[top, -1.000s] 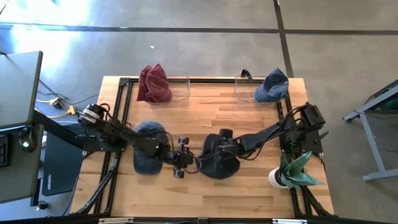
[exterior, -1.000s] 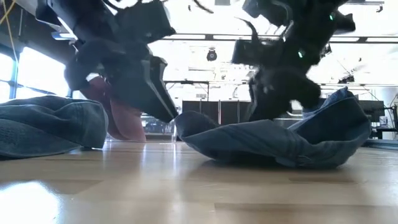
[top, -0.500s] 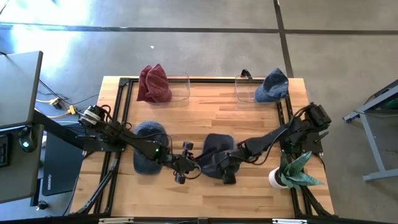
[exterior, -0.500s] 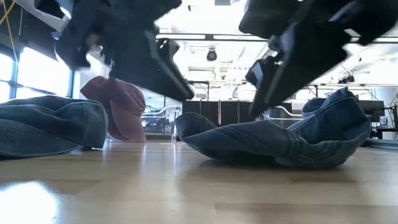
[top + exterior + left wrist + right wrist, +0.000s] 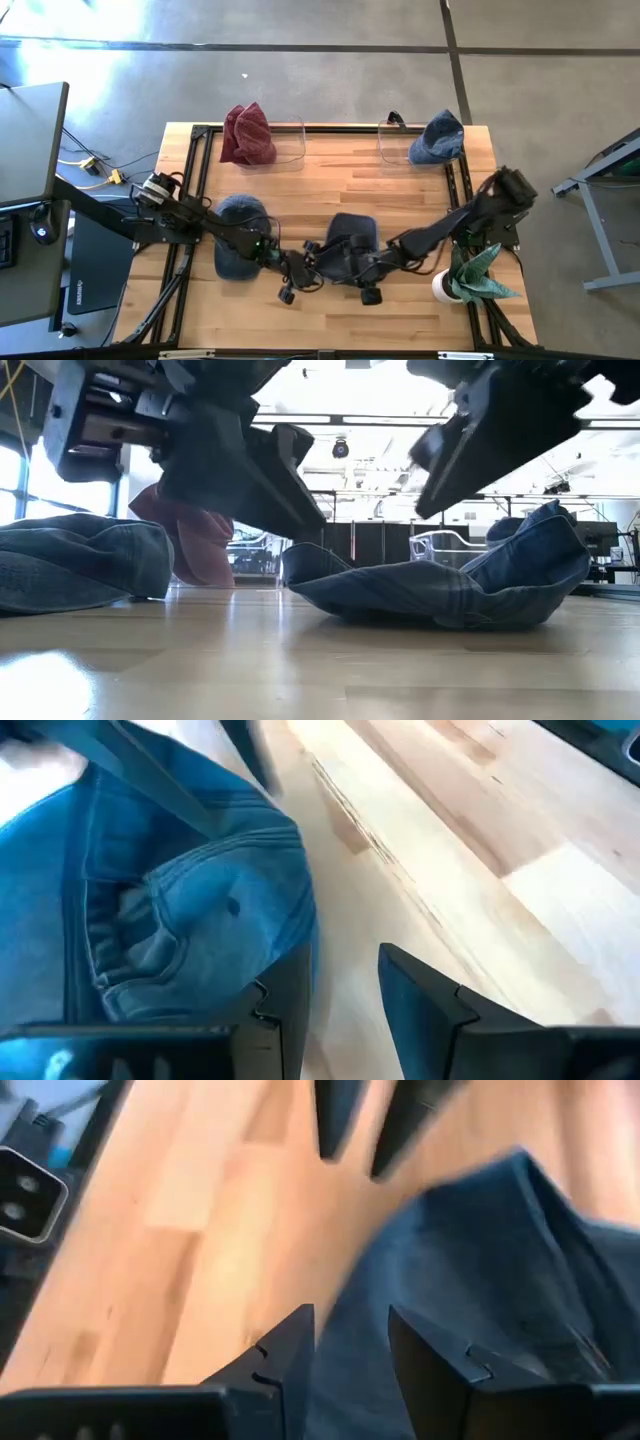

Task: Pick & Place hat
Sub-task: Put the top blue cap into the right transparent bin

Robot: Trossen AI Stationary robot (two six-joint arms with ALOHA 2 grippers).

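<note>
A dark denim hat (image 5: 347, 243) lies on the table's middle, its rim on the wood (image 5: 440, 595). My left gripper (image 5: 308, 270) is open just left of the hat's near edge; in the left wrist view (image 5: 345, 1005) the hat (image 5: 170, 910) lies beside one finger. My right gripper (image 5: 352, 272) is open above the hat's near edge, and cloth (image 5: 480, 1250) shows past its fingers (image 5: 345, 1365). In the low view both grippers (image 5: 290, 510) (image 5: 440, 490) hang above the hat, pointing at each other.
A second denim hat (image 5: 240, 248) lies at the left. A red hat (image 5: 247, 135) sits at a clear bin at the back left, a blue hat (image 5: 438, 138) at a clear bin at the back right. A potted plant (image 5: 470, 275) stands at the near right.
My right gripper has risen off the middle hat and gone toward the table's near edge. My left gripper has also gone toward the near edge and toward the hat. The hat has stayed on the table.
</note>
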